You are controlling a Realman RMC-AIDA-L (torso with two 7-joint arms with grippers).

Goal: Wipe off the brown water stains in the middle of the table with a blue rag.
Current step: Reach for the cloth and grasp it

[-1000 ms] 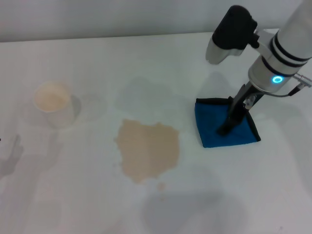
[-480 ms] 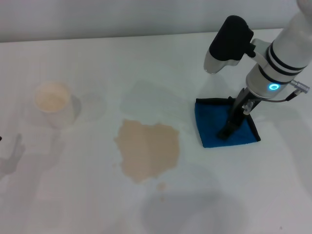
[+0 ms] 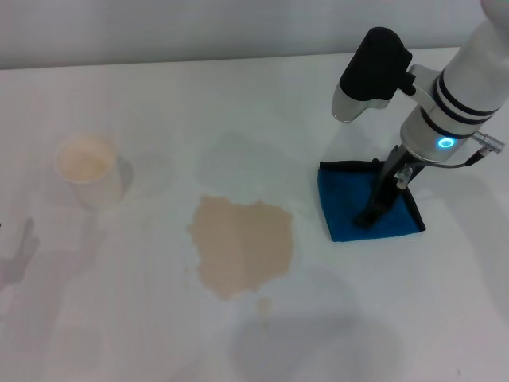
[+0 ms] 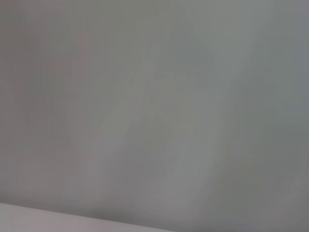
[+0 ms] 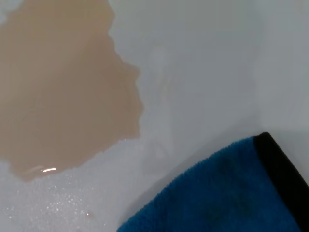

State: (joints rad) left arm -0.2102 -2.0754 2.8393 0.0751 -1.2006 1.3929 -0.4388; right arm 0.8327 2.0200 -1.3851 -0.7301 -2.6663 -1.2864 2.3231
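White table (image 3: 159,95) fills your view, with the stain (image 3: 242,243) near its middle and a tiny droplet (image 3: 263,303) just below it. Your right gripper (image 3: 367,215) is down on the rag (image 3: 366,208) — to the stain's right, apart from it — fingertips touching the cloth; whether they pinch it, you can't tell. A cup (image 3: 86,164) stands at the left. Your left gripper isn't visible.
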